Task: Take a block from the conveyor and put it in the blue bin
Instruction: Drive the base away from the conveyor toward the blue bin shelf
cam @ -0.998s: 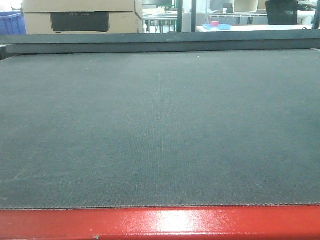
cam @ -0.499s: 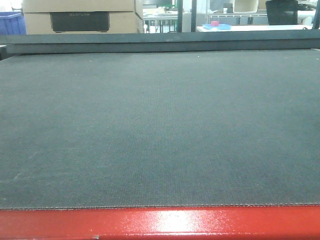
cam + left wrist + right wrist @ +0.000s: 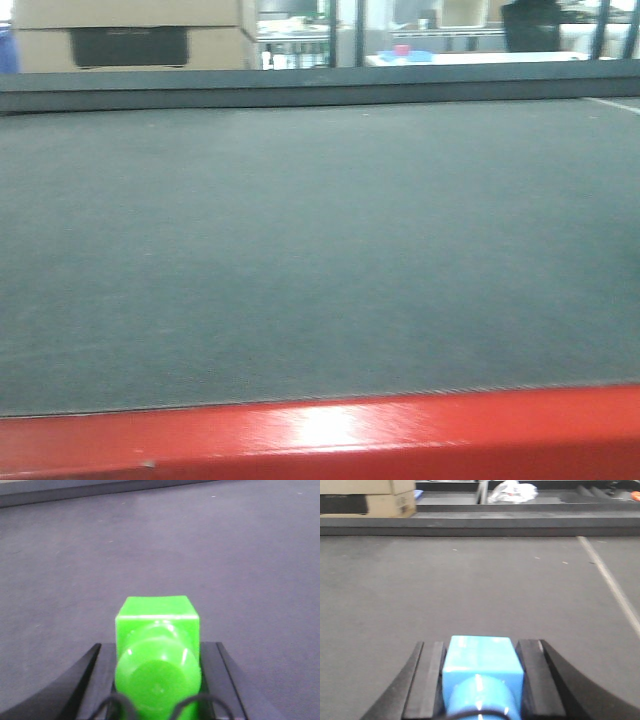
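Now our right hand [image 3: 480, 647] is closed on the blue block [image 3: 481, 657], stud pointing back toward the wrist, and our left hand [image 3: 157, 647] likewise grips a green block [image 3: 157, 620], both over the conveyor [image 3: 320, 250], with a blue bin just visible beyond it at the far left.

Cardboard boxes [image 3: 130, 12], green toy brick [image 3: 157, 625]
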`<state>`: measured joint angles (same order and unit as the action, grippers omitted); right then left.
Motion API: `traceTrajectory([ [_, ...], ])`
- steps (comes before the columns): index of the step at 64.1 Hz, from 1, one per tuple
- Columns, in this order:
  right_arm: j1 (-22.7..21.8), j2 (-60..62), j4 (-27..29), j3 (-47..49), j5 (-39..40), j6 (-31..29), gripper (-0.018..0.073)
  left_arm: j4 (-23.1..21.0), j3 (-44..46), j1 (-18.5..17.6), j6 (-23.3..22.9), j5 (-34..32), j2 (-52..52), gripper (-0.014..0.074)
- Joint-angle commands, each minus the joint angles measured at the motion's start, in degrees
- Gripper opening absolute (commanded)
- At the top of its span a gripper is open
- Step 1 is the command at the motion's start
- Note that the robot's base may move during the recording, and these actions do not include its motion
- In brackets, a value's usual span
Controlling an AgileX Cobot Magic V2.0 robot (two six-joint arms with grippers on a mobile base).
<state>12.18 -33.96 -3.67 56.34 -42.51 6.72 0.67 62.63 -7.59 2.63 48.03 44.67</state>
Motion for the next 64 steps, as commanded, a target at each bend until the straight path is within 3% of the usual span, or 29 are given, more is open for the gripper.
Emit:
traceTrajectory([
  [1, 0.1, 0.3, -0.7, 0.4, 1.0, -0.4, -0.0154, 0.0, -0.1, -0.5, -0.4, -1.1, -0.3, -0.0111],
  [64, 0.1, 0.3, -0.7, 0.4, 1.0, -0.4, -0.0154, 0.0, -0.1, -0.5, -0.4, -1.1, -0.3, -0.0111],
])
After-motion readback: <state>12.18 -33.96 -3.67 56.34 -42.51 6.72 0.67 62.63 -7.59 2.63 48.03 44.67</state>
